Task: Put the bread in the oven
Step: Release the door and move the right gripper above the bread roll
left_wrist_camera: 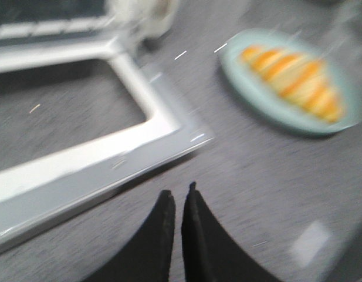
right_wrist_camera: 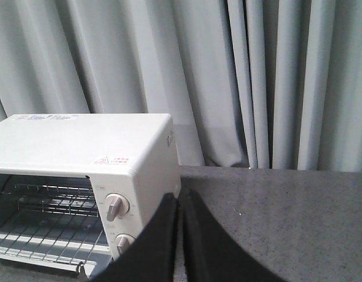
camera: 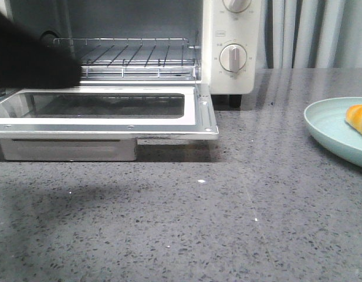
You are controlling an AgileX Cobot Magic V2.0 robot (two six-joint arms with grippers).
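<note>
Left gripper [left_wrist_camera: 178, 197]: fingers pressed together, only a thin slit between the black tips, nothing held, poised above the grey speckled counter [camera: 186, 223]. Just beyond the tips, the corner of the open oven door [left_wrist_camera: 169, 126], folded down flat, glass pane framed in pale metal. Further off and to one side of the tips, well apart from them, the bread [left_wrist_camera: 295, 82]: orange with cream stripes, lying on the pale blue-green plate [left_wrist_camera: 251, 100], much blurred in this wrist view. In the front view, a dark blurred mass at the left edge, in front of the oven mouth, most likely part of the left arm; too smeared to say more.

Right gripper [right_wrist_camera: 179, 202]: fingers likewise closed against each other, empty, raised well above the counter. Beyond and to the left of the tips, the oven [right_wrist_camera: 87, 147], white, seen from its dial side, cavity open, wire rack [right_wrist_camera: 46, 229] bare inside. Two round dials [right_wrist_camera: 115, 207] on the near face, just beside the dark fingers. Behind everything, grey pleated curtains [right_wrist_camera: 257, 76].

From the front: door [camera: 104, 106] lying open, rack [camera: 131, 56] behind it, plate [camera: 333, 126] at the far right edge with only the end of the bread [camera: 359, 119] showing.
</note>
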